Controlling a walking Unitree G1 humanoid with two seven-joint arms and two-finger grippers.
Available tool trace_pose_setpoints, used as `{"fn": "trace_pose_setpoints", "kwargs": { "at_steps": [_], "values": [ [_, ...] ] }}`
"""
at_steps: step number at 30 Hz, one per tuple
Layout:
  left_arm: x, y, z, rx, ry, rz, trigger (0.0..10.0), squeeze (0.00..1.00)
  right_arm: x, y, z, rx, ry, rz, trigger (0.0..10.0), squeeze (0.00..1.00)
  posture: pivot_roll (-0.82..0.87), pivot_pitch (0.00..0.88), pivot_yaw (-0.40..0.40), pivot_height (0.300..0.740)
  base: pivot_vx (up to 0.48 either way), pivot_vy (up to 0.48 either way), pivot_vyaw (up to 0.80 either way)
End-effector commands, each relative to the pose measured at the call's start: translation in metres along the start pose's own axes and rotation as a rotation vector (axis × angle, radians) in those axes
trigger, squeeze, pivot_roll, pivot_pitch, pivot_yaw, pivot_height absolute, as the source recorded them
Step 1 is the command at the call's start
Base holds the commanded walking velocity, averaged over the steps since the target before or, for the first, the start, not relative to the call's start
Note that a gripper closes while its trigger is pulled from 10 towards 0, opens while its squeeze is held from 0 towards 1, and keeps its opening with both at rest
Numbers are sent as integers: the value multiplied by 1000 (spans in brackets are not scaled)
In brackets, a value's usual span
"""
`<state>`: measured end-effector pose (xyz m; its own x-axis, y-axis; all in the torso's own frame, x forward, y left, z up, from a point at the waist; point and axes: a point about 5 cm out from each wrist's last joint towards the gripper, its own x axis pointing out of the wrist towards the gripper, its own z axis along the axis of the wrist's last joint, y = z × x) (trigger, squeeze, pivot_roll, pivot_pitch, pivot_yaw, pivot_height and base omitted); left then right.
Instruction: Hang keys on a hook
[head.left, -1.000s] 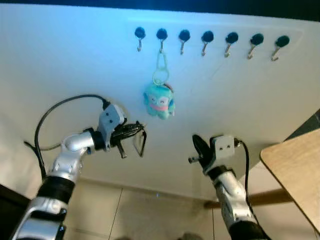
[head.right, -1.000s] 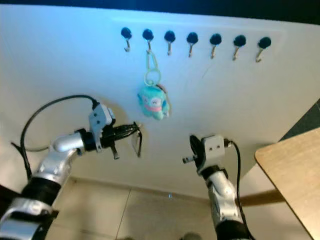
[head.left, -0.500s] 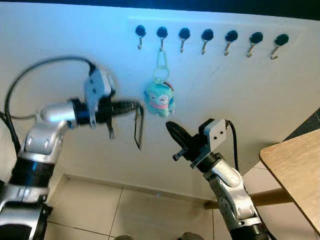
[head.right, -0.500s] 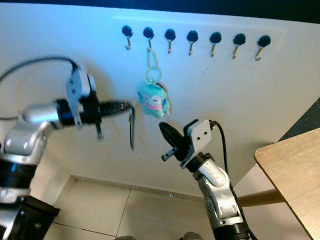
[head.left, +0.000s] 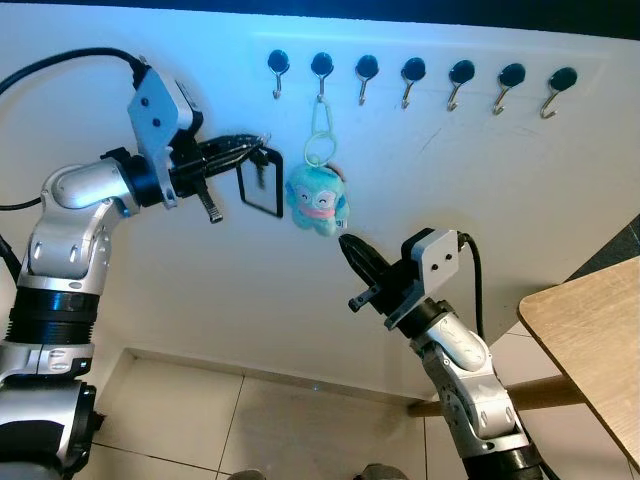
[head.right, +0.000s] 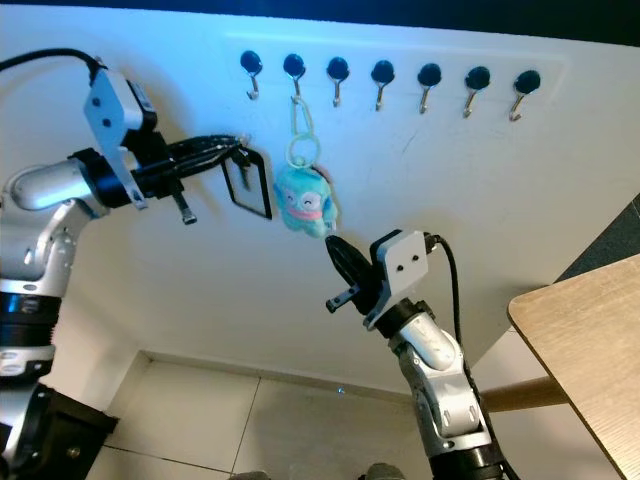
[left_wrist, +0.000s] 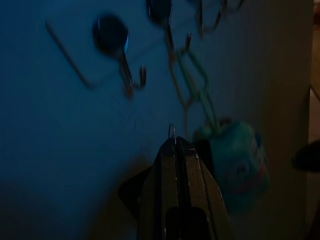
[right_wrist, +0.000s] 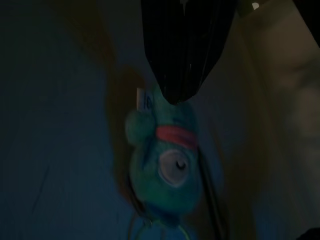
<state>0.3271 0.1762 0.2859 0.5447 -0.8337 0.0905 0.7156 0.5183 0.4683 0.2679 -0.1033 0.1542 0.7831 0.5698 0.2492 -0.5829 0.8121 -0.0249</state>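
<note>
A home entryway: a white wall (head.left: 520, 220) with a row of key hooks (head.left: 414, 78), tiled floor (head.left: 250, 430), wooden bench (head.left: 590, 340).

The wall (head.left: 200, 330) is smooth, matt white paint. The hooks (head.left: 408, 82) look like thin shiny metal under glossy black knobs. The plush charm (head.left: 318, 200) is soft, fuzzy teal cloth on a pale green clip loop (head.left: 320, 125) that looks like plastic. Robot arms are brushed silver metal with black matt joints. The table corner (head.left: 590, 340) is light wood, and the floor tiles (head.left: 260, 420) are smooth with a slight sheen.
</note>
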Motion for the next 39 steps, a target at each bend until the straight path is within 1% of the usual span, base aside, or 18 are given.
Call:
{"fn": "trace_pose_setpoints", "kwargs": {
  "at_steps": [1,5,7,12,16,19,23,26,27,31,34,37,39],
  "values": [
    [3,2,8,0,-52,5,10000,0,1,2,4,-9,-10,4,10000,0,28,69,14,740,0,0,0],
    [10,5,22,25,-145,45,10000,0,5,2,11,-13,-30,8,10000,0,28,67,16,740,0,0,0],
    [14,5,28,9,-198,47,10000,0,6,3,14,-9,-39,10,10000,0,29,65,15,740,0,0,0],
    [19,2,33,-27,-242,27,10000,0,9,4,16,-3,-45,16,10000,0,28,62,15,740,0,0,0],
    [23,-2,29,-36,-221,7,10000,0,10,5,17,0,-48,21,10000,0,28,60,16,740,0,0,0],
    [25,-4,26,-74,-219,1,10000,0,11,6,17,5,-46,27,10000,0,26,57,16,740,0,0,0],
    [26,-5,24,-85,-209,-5,10000,0,11,6,17,8,-43,28,10000,0,27,55,16,740,0,0,0],
    [28,-8,17,-104,-157,-25,10000,0,11,7,17,13,-37,37,10000,0,26,53,16,740,0,0,0],
    [28,-9,13,-112,-123,-31,10000,0,10,8,16,16,-34,41,10000,0,27,54,16,740,0,0,0],
    [28,-8,11,-126,-108,-14,10000,0,11,9,16,19,-33,44,10000,0,28,54,14,740,0,0,0],
    [27,-6,9,-137,-99,1,10000,0,11,9,16,21,-32,45,10000,0,28,54,14,740,0,0,0],
    [27,-3,10,-138,-118,24,10000,0,12,9,17,24,-35,47,10000,0,29,57,13,740,0,0,0],
    [25,-5,14,-143,-145,9,10000,0,12,9,18,25,-37,47,10000,0,28,57,13,740,0,0,0]
  ]
}}
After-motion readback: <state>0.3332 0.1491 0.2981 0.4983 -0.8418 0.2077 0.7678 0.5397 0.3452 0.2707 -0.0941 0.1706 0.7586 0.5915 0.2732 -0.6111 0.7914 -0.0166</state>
